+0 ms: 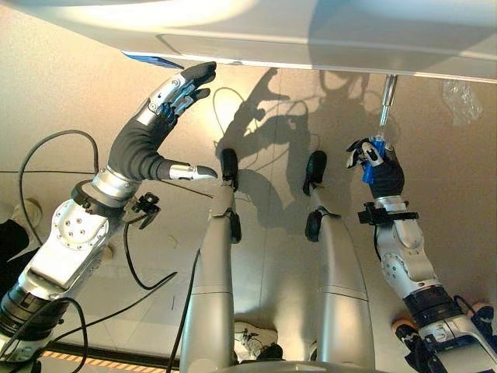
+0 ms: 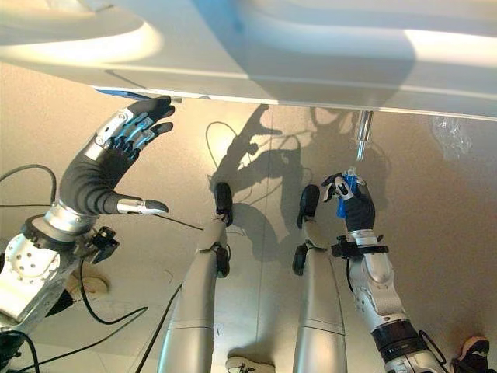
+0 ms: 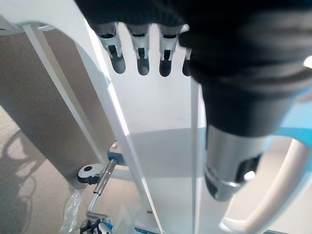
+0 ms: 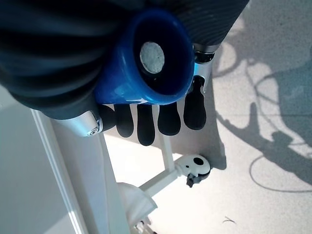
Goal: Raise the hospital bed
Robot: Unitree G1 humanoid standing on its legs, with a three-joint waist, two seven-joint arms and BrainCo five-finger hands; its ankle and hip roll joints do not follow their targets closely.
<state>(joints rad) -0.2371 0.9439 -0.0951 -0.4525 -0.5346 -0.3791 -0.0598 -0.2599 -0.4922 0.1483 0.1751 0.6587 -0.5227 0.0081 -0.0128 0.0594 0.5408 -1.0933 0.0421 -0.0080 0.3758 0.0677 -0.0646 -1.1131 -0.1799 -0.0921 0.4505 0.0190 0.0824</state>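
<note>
The left hand (image 1: 159, 132) is raised at the left of the head views, its fingers straight and spread, the dark tips reaching up to the lower edge of the hospital bed (image 1: 311, 39). Its thumb juts out sideways, apart from the fingers, and nothing lies in its palm. Whether the fingertips actually touch the bed's edge cannot be told from the head views; in the left wrist view the straight fingers (image 3: 141, 53) stand close against a white panel of the bed, with a white rail curving beside the thumb. A small blue patch (image 1: 151, 60) sits on the bed's underside just by the fingertips.

The white bed frame spans the whole top of both head views, above a beige floor (image 1: 62, 101).

Further right, a metal crank rod (image 1: 387, 99) hangs down from the bed's edge. At its lower end is a blue crank handle (image 1: 374, 162), and the right hand (image 2: 353, 203) is curled round it, fingers wrapped over the blue grip. In the right wrist view the round end of the blue handle (image 4: 146, 58) shows inside the closed hand, the dark fingertips (image 4: 168, 119) folded beneath it, with a white bed leg and its castor (image 4: 195, 168) on the floor beyond.

At the far right, a piece of clear plastic wrap (image 1: 462, 99) lies on the floor below the bed's edge.
</note>
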